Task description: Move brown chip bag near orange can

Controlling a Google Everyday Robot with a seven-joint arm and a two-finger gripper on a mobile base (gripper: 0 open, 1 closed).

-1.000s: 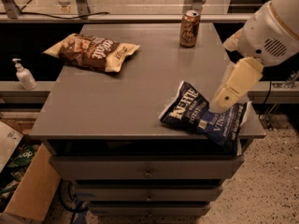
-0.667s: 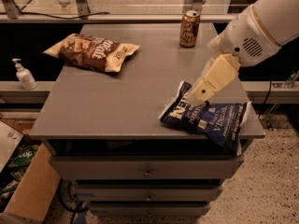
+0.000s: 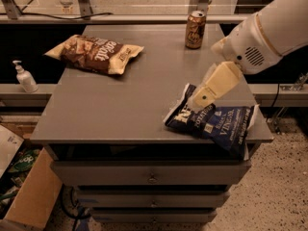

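Note:
The brown chip bag lies flat at the table's far left, dark brown with cream-tan ends and white lettering. The orange can stands upright at the far edge, right of centre. The two are well apart. My arm comes in from the upper right. Its cream-coloured gripper hangs over the right part of the table, just above the upper left corner of a dark blue chip bag. It is far from the brown bag and holds nothing that I can see.
The grey table has drawers below. The blue bag overhangs the front right corner. A white pump bottle stands on a ledge to the left. Cardboard boxes sit on the floor at lower left. A rail runs behind the table.
The arm has swung left, from the table's right edge to over the blue bag's upper left corner. The bags and the can have not moved.

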